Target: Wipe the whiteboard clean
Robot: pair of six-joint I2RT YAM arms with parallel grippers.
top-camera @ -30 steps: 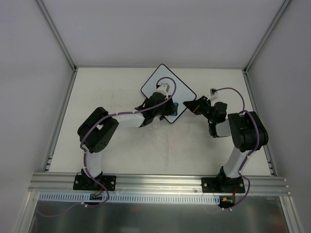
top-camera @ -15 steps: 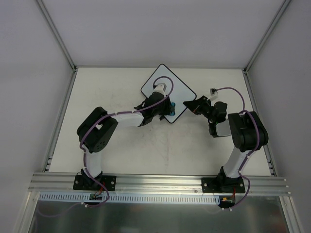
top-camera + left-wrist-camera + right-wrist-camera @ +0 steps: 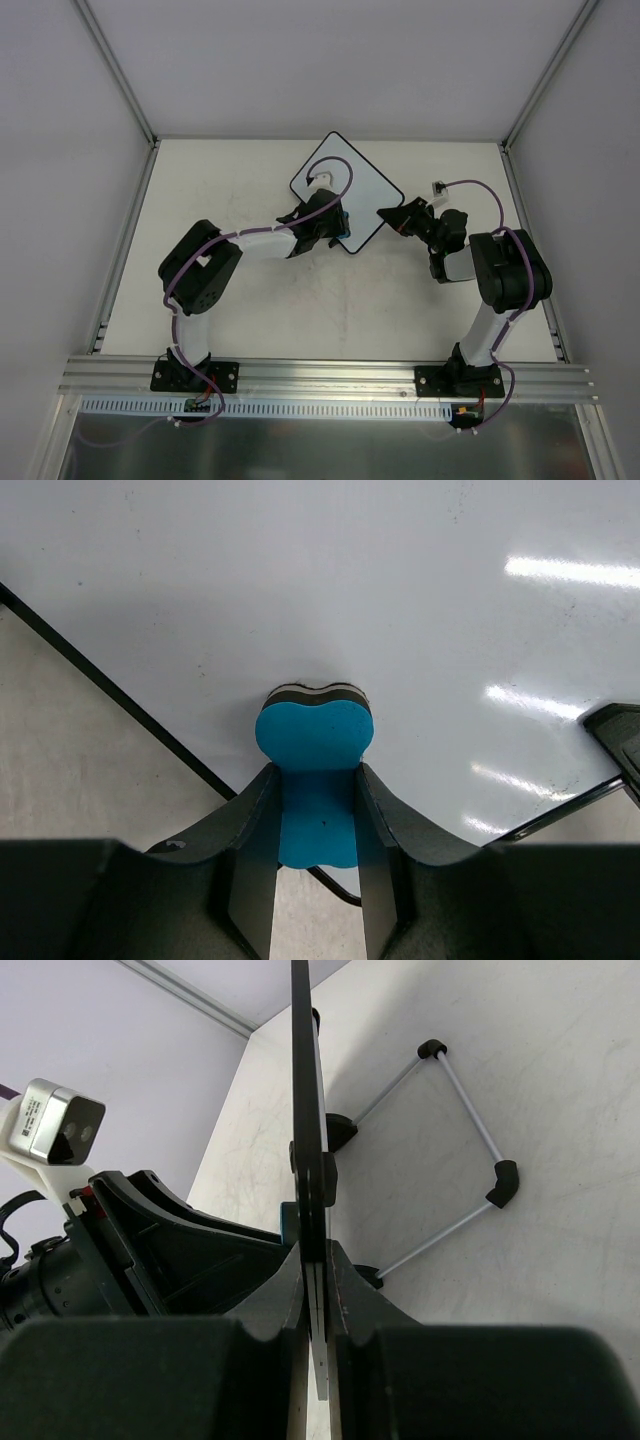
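The left claw (image 3: 316,780), clamped on the blue eraser (image 3: 313,730), has slid leftward across the whiteboard (image 3: 368,188) in the last second. That looks like another wiping stroke, with the pad pressed down. The right claw (image 3: 315,1265) pinches the board's right-hand edge, steadying it. The board sits upper centre of the overhead frame, turned diamond-wise on the surface (image 3: 250,290). Up close it's white and glossy, with glare streaks, a few specks and no writing visible.
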